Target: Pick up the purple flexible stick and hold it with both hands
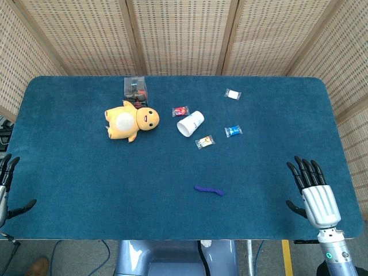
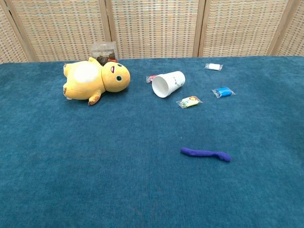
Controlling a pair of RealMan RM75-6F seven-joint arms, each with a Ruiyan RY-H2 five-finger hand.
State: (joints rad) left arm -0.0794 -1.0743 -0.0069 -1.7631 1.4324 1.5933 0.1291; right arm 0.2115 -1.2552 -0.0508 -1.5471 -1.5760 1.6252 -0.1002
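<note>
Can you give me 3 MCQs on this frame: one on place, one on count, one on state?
1. Where does the purple stick lie?
A. on the table's near side, apart from the other things
B. inside the paper cup
C. under the yellow plush toy

2. How many small wrapped candies lie on the table?
A. one
B. four
C. seven

3. How does the paper cup stand?
A. upright
B. upside down
C. tipped on its side

Answers:
1. A: the stick lies alone, nearer the robot than everything else.
2. B: red, white, blue and yellow-green wrappers show.
3. C: the chest view looks into its open mouth.
</note>
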